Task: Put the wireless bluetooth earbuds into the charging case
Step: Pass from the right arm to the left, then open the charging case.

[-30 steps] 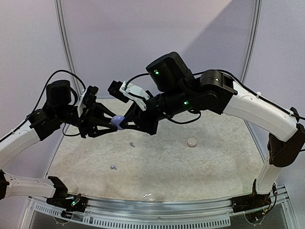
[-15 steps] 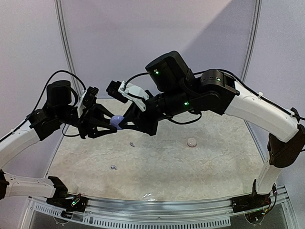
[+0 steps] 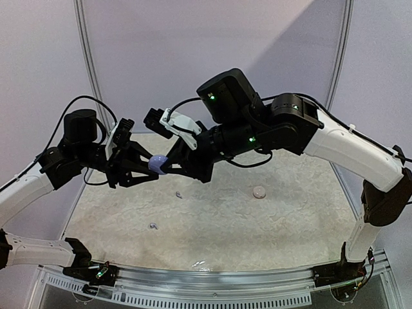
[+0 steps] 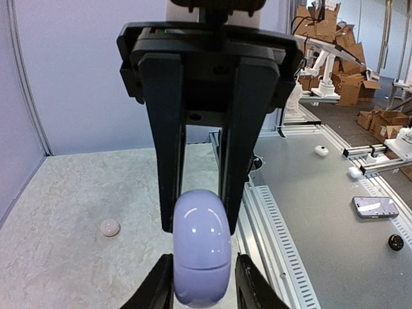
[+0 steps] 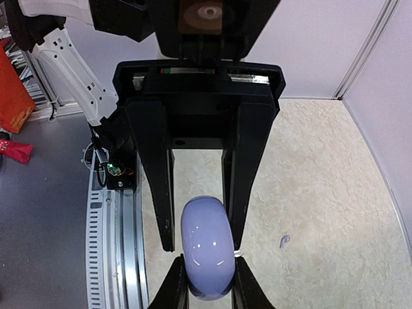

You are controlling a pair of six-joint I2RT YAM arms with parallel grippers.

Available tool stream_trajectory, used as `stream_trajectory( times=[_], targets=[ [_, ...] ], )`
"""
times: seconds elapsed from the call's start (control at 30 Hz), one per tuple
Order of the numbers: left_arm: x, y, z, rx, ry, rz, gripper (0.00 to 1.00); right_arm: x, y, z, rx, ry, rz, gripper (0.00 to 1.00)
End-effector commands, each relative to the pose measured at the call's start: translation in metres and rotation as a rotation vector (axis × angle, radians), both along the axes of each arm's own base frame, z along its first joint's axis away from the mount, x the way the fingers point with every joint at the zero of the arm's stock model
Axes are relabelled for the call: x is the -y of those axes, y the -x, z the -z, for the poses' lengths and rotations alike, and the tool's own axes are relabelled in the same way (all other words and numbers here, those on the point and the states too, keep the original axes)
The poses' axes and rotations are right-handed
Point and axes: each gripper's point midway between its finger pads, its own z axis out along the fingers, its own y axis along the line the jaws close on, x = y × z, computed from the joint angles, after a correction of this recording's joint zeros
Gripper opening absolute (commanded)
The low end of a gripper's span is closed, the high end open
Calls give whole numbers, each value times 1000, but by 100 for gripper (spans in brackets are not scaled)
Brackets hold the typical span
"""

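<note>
The lavender charging case point(image 3: 157, 164) hangs closed in mid-air between both arms, above the table's left half. My left gripper point(image 3: 153, 167) reaches it from the left and is still closing on one end of it point(image 4: 201, 257). My right gripper point(image 3: 162, 166) reaches it from the right and is shut on the other end point(image 5: 207, 257). In each wrist view the other gripper's black fingers straddle the far end. The case sockets are hidden. Two tiny pale earbuds lie on the table, one point(image 3: 178, 194) below the case and one point(image 3: 153, 225) nearer the front; one shows in the right wrist view point(image 5: 284, 241).
A small pale round disc point(image 3: 259, 191) lies on the mottled tabletop at right of centre, also visible in the left wrist view point(image 4: 110, 227). A slotted metal rail point(image 3: 212, 286) runs along the near table edge. Purple walls enclose the back and sides.
The case and both grippers have barely moved; both grips look the same.
</note>
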Motion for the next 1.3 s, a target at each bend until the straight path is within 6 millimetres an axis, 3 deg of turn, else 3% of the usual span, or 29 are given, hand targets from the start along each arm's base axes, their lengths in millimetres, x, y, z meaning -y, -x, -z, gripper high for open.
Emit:
stream_trajectory(
  times=[0.0,0.1,0.27,0.33,0.5,0.6,0.9,1.07,1.27],
  targets=[
    [2,4,1,-14,-9,16,32,4,-1,-31,27,-79,12,0],
    [2,4,1,-12,-7,18,24,3,-1,-30,27,-79,13,0],
    [2,5,-2,9,8,17,0,0,0,-20,9,-55,3,0],
    [1,5,-1,10,7,17,0,-1,0,-19,5,-55,9,1],
    [0,5,-5,58,28,13,0,2,-13,-16,33,-54,76,29],
    [-1,7,-7,99,37,20,0,6,-26,-12,67,-41,147,39],
    [-4,14,-1,154,15,49,0,17,-60,-15,37,-65,281,40],
    [-4,15,4,166,-2,53,0,22,-64,-30,39,-113,305,40],
    [-5,16,3,164,-1,49,0,28,-66,-32,8,-127,335,41]
  ],
)
